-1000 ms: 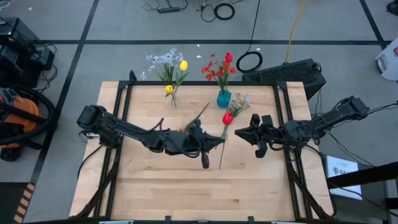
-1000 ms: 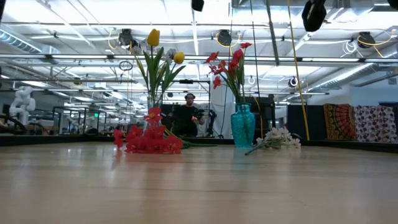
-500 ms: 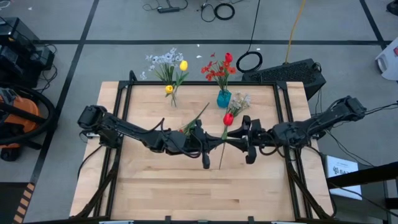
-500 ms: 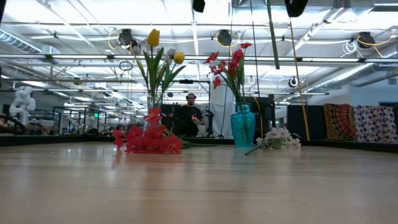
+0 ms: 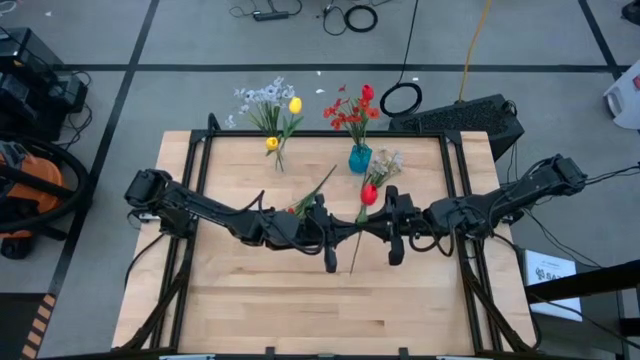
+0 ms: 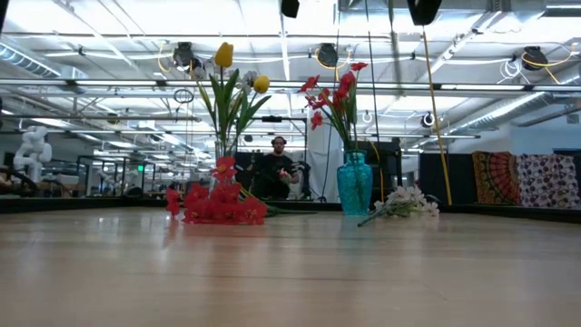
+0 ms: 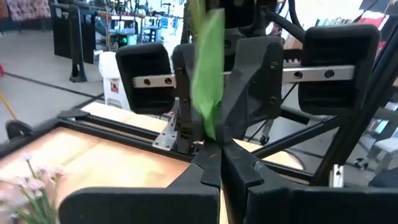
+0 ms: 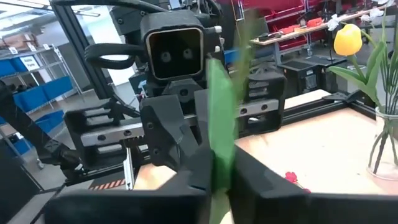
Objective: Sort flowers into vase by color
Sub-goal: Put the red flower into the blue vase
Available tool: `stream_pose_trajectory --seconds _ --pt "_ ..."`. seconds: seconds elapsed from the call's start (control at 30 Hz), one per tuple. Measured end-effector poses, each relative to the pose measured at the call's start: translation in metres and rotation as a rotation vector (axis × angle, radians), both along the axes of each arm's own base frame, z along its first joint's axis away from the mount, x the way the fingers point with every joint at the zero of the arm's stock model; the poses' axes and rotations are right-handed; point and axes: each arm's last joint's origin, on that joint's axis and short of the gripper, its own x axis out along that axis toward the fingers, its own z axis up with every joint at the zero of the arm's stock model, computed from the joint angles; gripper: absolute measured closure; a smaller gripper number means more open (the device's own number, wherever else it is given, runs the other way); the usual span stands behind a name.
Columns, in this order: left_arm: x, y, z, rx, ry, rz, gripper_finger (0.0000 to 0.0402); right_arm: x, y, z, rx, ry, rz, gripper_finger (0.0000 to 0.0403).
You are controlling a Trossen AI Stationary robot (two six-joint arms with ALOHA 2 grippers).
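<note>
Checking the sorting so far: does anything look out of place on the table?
Yes. A red spray and a pale white spray lie flat on the table, not in a vase. Both grippers, left gripper and right gripper, hold the red tulip stem midair.

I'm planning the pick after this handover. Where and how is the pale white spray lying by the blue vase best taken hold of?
Grip the pale white spray on its bare green stem, below the blossoms, probably from straight above with the fingers across the stem. It lies flat on the table beside the blue vase, so a low side approach would likely crowd the vase. The blossoms look too loose to pinch.
</note>
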Motion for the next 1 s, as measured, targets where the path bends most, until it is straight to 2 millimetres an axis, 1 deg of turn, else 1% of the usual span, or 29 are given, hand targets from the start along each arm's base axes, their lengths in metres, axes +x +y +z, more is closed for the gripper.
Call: stream_pose_trajectory --seconds 0.07,0.2,0.3,0.47,0.6,0.73,0.87,0.9,1.0 --pt "0.000 0.000 0.000 -0.044 -0.005 -0.001 0.0399 0.000 0.000 0.000 -0.017 0.000 0.001 0.0393" --pt "0.000 0.000 -0.001 -0.099 0.002 0.003 0.0379 0.000 0.000 0.000 -0.019 0.003 0.001 0.0392" --pt "0.000 0.000 -0.002 -0.099 0.009 0.004 0.0356 0.000 0.000 0.000 -0.022 0.004 0.003 0.0399" --pt "0.000 0.000 -0.005 -0.092 0.041 0.005 0.0317 0.000 -0.001 -0.001 -0.022 0.006 0.001 0.0399" --pt "-0.007 0.002 -0.001 -0.097 0.094 -0.006 0.0308 0.000 -0.003 0.001 -0.020 0.000 -0.009 0.0400" --pt "-0.022 0.006 0.008 -0.050 0.177 -0.001 0.0307 -0.003 -0.005 0.003 -0.022 0.002 -0.034 0.0400" --pt "-0.044 0.014 0.022 0.013 0.239 0.042 0.0306 -0.008 -0.009 0.002 -0.035 0.035 -0.102 0.0400" --pt "-0.050 0.017 0.023 0.023 0.246 0.052 0.0306 -0.009 -0.011 0.002 -0.039 0.044 -0.125 0.0400" --pt "-0.070 0.026 0.014 0.032 0.273 0.069 0.0308 -0.008 -0.017 0.001 -0.042 0.049 -0.187 0.0400"
